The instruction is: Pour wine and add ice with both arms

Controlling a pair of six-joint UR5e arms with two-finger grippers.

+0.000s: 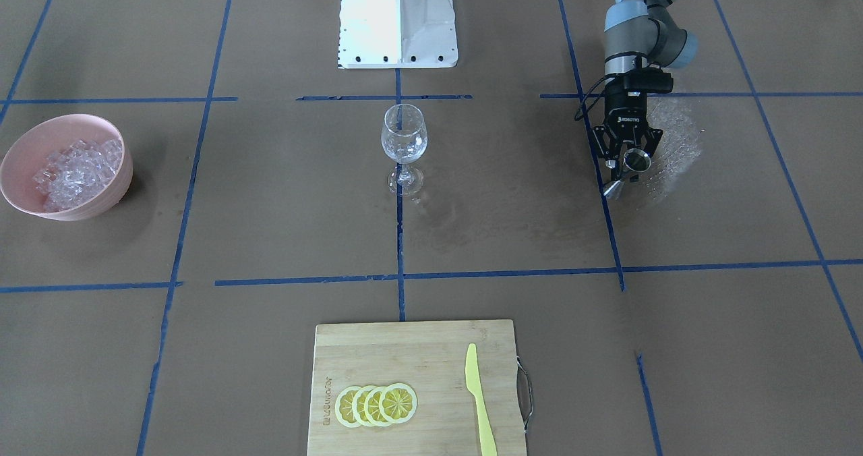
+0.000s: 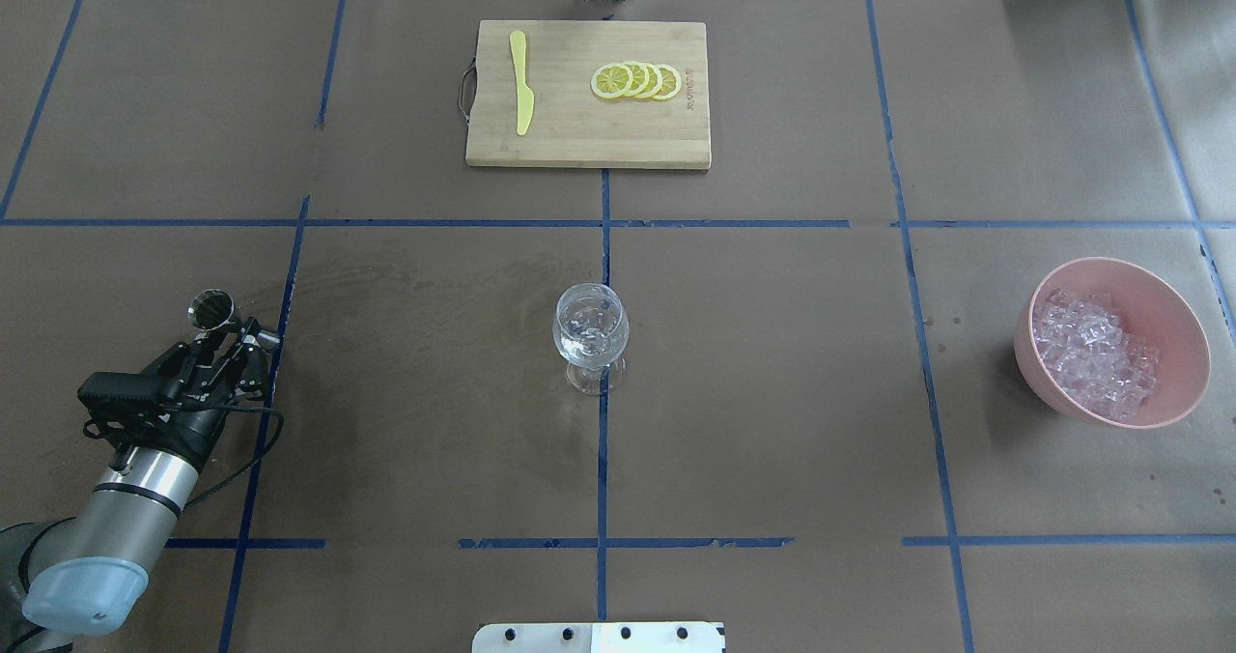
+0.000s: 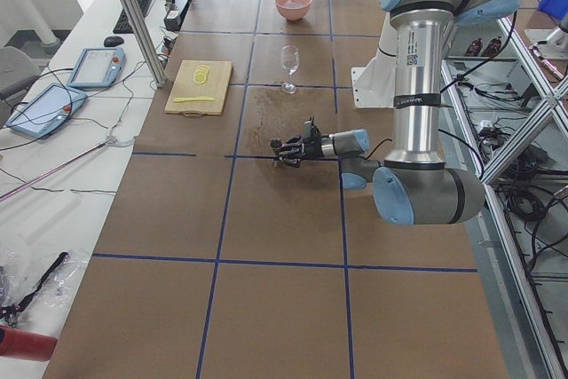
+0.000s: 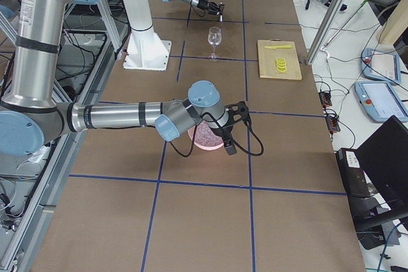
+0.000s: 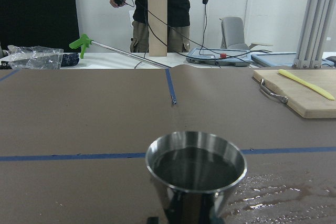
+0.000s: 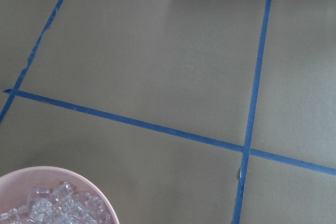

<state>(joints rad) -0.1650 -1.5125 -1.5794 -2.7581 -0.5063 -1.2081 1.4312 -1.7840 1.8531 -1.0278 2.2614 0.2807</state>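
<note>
1. Brown paper with blue tape lines covers the bench (image 2: pixel 772 392). The glass (image 2: pixel 590 332) stands upright at the centre of the overhead view, on a tape line.
2. At lower left of that view, the left end effector (image 2: pixel 232 339) is closing around the waist of a jigger (image 5: pixel 194 203), which is upright. The wine (image 5: pixel 195 169) sits dark in the jigger's upper cup, fairly near the rim.
3. The step in hand is probably grasping the jigger. Keep it level and move slowly, because a wet sheen on the paper beside it suggests liquid spills easily here.
4. Stop with the jigger's lip just above the glass rim, then tilt gradually. The glass is tall on a thin stem and looks likely to topple if it is knocked.
5. The ice (image 2: pixel 1091 354) is heaped in a pink bowl (image 2: pixel 1173 315) at the right of the overhead view, well apart from the glass. The right end effector (image 4: pixel 224 135) shows only in the right side view, near the bowl, and its fingers are wide apart. It is best held back until the pour is done.
</note>
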